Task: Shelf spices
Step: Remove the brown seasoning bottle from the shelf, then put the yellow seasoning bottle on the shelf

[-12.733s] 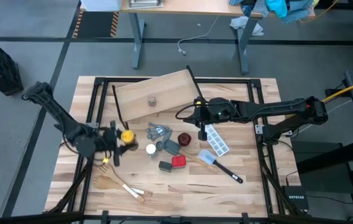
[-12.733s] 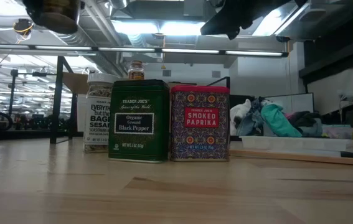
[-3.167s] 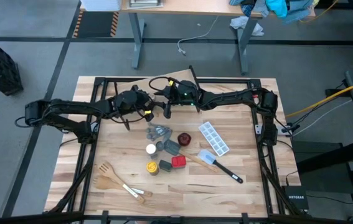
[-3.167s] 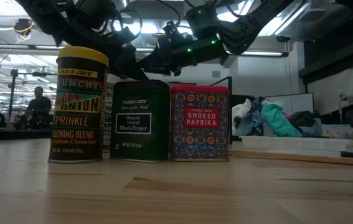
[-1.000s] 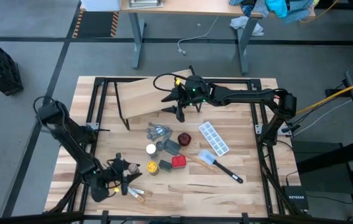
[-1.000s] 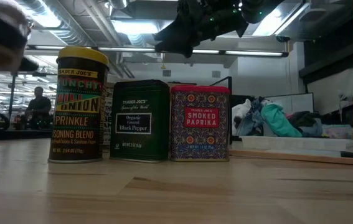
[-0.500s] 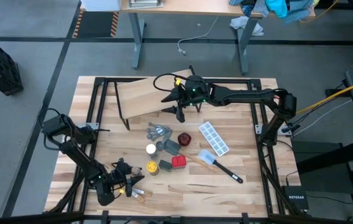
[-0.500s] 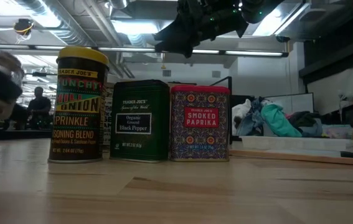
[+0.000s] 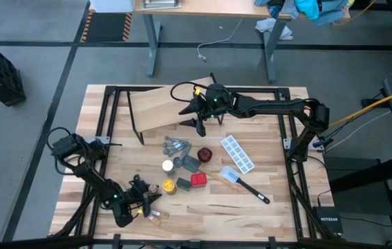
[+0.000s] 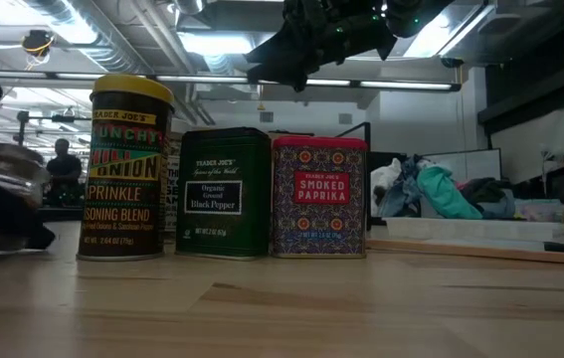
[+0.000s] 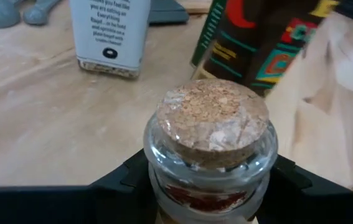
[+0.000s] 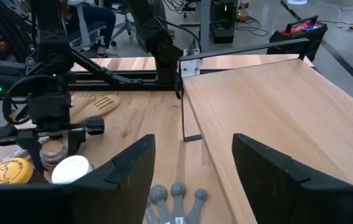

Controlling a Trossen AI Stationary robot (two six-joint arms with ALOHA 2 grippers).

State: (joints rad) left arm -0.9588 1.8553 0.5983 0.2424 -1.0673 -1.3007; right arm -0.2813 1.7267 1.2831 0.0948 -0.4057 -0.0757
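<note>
Nothing is shelved: the shelf (image 9: 164, 105) at 12 o'clock is bare, the left gripper (image 11: 210, 186) clamps the cork jar (image 11: 211, 134) at 7 o'clock, and the right gripper (image 12: 192, 171) hovers spread over the shelf's edge

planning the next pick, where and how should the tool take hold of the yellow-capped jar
Grip the yellow-capped jar around its tall round body just below the cap, coming from above. It stands upright, and the dark grey square tin sits close on one side, so close the fingers across the free sides. The right tool is open; the left holds the cork-topped jar.
</note>
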